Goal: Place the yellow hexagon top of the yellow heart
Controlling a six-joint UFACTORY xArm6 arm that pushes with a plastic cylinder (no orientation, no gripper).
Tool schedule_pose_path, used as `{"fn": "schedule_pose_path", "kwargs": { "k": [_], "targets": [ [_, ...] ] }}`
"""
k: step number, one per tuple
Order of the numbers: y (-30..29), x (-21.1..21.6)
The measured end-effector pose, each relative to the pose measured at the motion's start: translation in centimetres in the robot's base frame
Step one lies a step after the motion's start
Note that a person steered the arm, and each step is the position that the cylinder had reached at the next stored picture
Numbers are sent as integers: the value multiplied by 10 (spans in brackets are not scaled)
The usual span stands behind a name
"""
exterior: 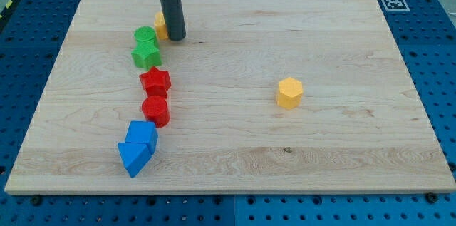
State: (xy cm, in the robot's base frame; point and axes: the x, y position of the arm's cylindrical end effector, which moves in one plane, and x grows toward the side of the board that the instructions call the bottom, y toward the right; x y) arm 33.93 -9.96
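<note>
The worktop is pale wood with visible grain, smooth and matt. The yellow hexagon, like the red, green and blue blocks well to its left, looks like smooth, faintly glossy plastic. The rod above the green ones is dark and matt.

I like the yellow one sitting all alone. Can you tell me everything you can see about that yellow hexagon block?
The yellow hexagon is a small, chunky six-sided block, plain yellow with a matte, plastic-like look. It lies flat on the wooden board, with its top face lighter than its sides. It sits alone toward the view's right of centre, touching nothing but the board. My tip is far off at the view's upper left, by the partly hidden yellow heart and the column of green, red and blue blocks.
</note>
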Motion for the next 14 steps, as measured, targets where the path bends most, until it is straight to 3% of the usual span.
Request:
{"fn": "schedule_pose_path", "kwargs": {
  "k": [2, 3, 5, 6, 7, 9, 11, 14],
  "targets": [
    [-15, -10],
    [18, 9],
    [162, 83],
    [239, 89],
    [254, 138],
    [174, 162],
    [160, 151],
    [156, 67]
  ]
}}
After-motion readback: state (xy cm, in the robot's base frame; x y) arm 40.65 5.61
